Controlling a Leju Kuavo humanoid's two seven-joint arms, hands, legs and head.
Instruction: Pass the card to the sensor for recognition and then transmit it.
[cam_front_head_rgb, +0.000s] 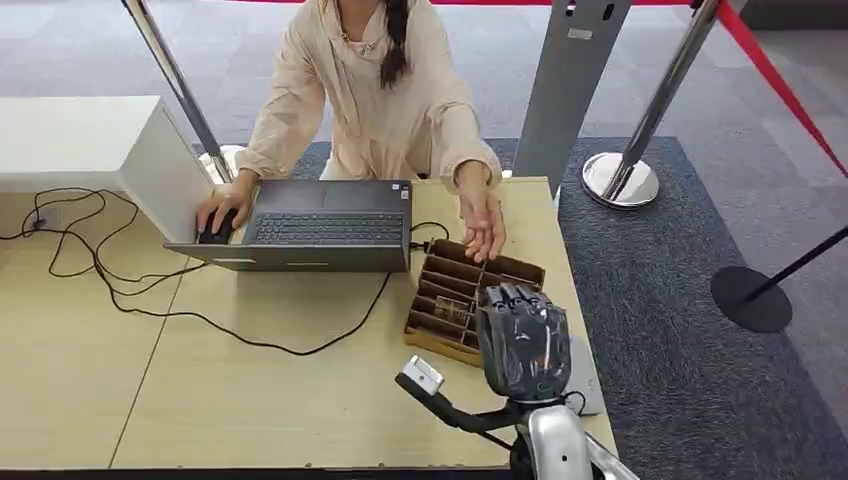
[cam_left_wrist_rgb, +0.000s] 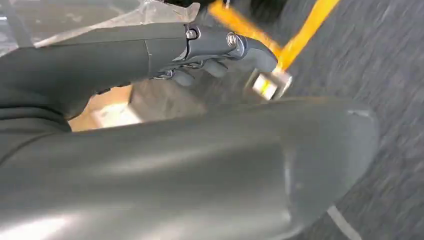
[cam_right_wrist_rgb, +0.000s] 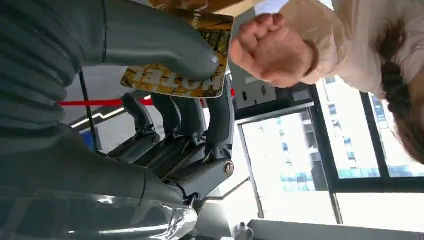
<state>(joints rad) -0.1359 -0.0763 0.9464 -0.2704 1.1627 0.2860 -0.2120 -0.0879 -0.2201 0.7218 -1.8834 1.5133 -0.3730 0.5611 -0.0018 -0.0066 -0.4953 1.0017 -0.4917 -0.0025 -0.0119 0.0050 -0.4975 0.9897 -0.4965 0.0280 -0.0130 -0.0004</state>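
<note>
Nearest, the right hand (cam_front_head_rgb: 524, 340) hangs over the table (cam_front_head_rgb: 250, 390) with its thumb and fingers (cam_right_wrist_rgb: 200, 125) clamped on the card (cam_right_wrist_rgb: 192, 60), above the slotted tray (cam_front_head_rgb: 455, 290), a person's open hand (cam_front_head_rgb: 484, 222) at twelve o'clock, the laptop (cam_front_head_rgb: 320, 228) at ten.

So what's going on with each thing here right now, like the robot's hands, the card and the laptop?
Right robot hand: pinching the card, raised over the card box.
Card: held between thumb and fingers, near the person's hand.
Left robot hand: fingers open, holding nothing.
Laptop: open, person's hand beside it on a mouse.
Card box: open, on the table.
Person's hand: reaching out over the box.
</note>
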